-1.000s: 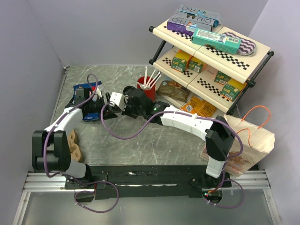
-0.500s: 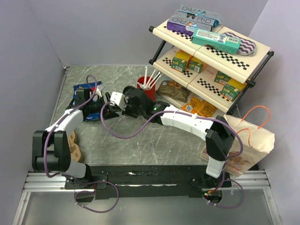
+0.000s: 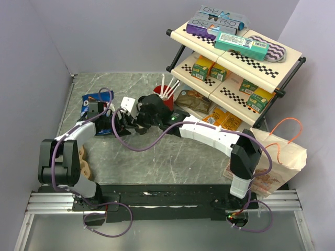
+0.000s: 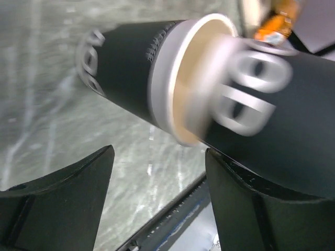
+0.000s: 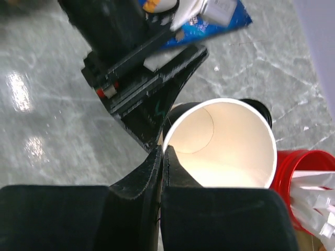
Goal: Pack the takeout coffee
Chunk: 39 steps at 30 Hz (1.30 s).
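Observation:
The takeout coffee cup point(image 5: 225, 141) has no lid on; its cream-white inside shows in the right wrist view. My right gripper point(image 5: 164, 149) is shut on its rim, one finger inside and one outside. In the left wrist view the cup's dark sleeve point(image 4: 125, 68) lies sideways and blurred, just beyond my left gripper point(image 4: 159, 151), which is open and empty. In the top view the left gripper point(image 3: 119, 123) and the right gripper point(image 3: 137, 116) meet at mid-left, and the cup is mostly hidden under them. I see no clear black lid.
A red cup with white straws point(image 3: 165, 95) stands right behind the right gripper and also shows in the right wrist view point(image 5: 309, 178). A blue snack packet point(image 3: 94, 99) lies at the far left. A two-tier rack point(image 3: 235, 52) and a paper bag point(image 3: 282, 151) stand on the right.
My left gripper has come down a little. My right gripper with the cup has shifted slightly left and farther back to meet it.

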Motion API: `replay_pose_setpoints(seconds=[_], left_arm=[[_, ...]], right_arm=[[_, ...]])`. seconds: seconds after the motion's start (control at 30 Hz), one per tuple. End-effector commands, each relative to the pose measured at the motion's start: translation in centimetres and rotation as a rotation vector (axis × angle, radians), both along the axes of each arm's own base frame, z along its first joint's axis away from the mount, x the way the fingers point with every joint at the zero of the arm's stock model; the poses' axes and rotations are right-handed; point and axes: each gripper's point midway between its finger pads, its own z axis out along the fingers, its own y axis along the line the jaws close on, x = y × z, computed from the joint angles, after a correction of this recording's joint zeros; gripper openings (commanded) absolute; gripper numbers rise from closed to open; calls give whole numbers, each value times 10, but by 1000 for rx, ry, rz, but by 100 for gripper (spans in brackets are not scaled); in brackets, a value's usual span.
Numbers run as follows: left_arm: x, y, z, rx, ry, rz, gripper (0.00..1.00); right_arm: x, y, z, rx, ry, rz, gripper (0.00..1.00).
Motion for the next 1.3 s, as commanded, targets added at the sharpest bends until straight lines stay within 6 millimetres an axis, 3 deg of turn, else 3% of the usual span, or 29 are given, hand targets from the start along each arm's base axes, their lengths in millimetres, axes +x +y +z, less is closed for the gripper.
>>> replay_pose_setpoints(seconds=[0.0, 0.2, 0.33, 0.47, 0.57, 0.6, 0.63, 0.67, 0.7, 0.77, 0.87, 0.93, 1.0, 1.27], left_arm=[[11, 7, -5, 69, -23, 20, 76], [12, 8, 14, 71, -61, -1, 76], [8, 8, 32, 35, -83, -20, 77], [11, 9, 43, 32, -114, -22, 77], [28, 19, 47, 112, -147, 2, 76], [43, 23, 56, 148, -180, 15, 75], [51, 29, 56, 197, -191, 31, 74], [62, 31, 68, 233, -233, 15, 73], [68, 32, 61, 254, -221, -7, 72], [84, 33, 66, 304, -262, -46, 67], [89, 30, 67, 358, -276, -116, 59], [89, 21, 71, 392, -310, -191, 56], [79, 11, 59, 444, -275, -265, 56], [73, 4, 34, 533, -245, -409, 55]], right_arm=[[-7, 18, 45, 122, -22, 35, 0], [-1, 8, 49, 77, -99, 9, 0], [-5, -6, 84, 97, -175, 24, 0], [-14, -19, 105, 109, -188, 26, 0], [-19, -32, 111, 101, -193, 10, 0], [-19, -39, 104, 81, -191, -1, 0], [-23, -47, 111, 84, -205, -3, 0], [-23, -53, 110, 76, -208, -7, 0], [-26, -61, 109, 69, -210, -13, 0], [-28, -76, 102, 40, -194, -25, 0], [-31, -97, 102, 25, -186, -50, 0], [-33, -110, 109, 34, -197, -67, 0], [-36, -123, 111, 32, -188, -78, 0], [-53, -157, 105, -2, -180, -94, 0]])
